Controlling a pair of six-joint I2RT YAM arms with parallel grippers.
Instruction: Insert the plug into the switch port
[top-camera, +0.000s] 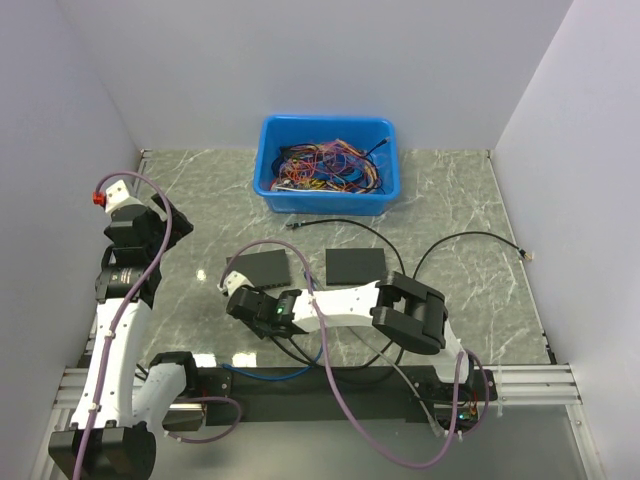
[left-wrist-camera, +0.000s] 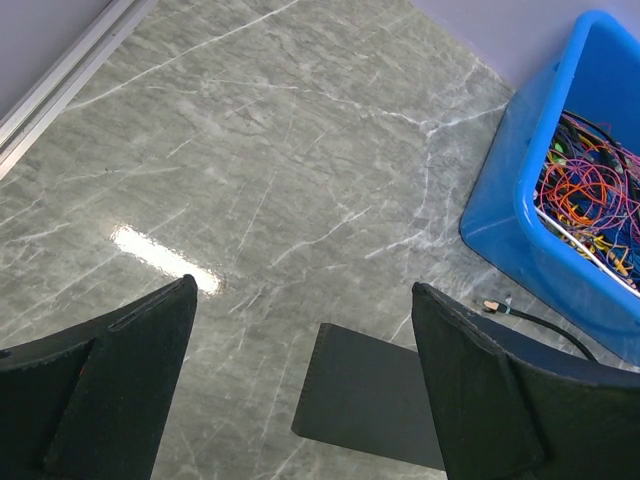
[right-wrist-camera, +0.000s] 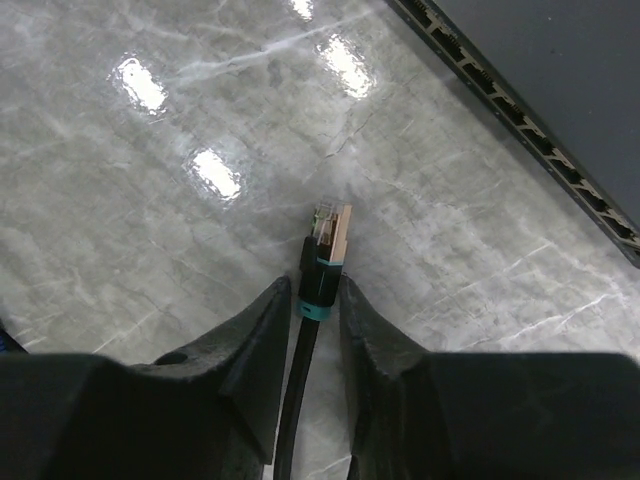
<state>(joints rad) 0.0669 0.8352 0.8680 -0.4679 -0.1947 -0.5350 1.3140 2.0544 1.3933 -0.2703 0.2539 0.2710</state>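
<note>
The right gripper (right-wrist-camera: 314, 292) has its fingers pinched narrowly on the black boot of the plug (right-wrist-camera: 330, 228). The plug's clear tip sticks out ahead of the fingers, just above the marble table (right-wrist-camera: 100, 250). The switch port (right-wrist-camera: 520, 110) row runs along the edge of the dark switch (right-wrist-camera: 570, 50), up and to the right of the plug in the right wrist view, near it but not touching. The left gripper (left-wrist-camera: 302, 290) hangs spread wide with nothing in it, over the table beside the blue bin (left-wrist-camera: 505, 190) of wires.

The bench (top-camera: 450, 190) is showing grey marble with white veins. The bin (top-camera: 330, 201) is glowing blue, its wires (top-camera: 325, 165) orange, red and purple. The plug (right-wrist-camera: 331, 228) is wearing a teal band.
</note>
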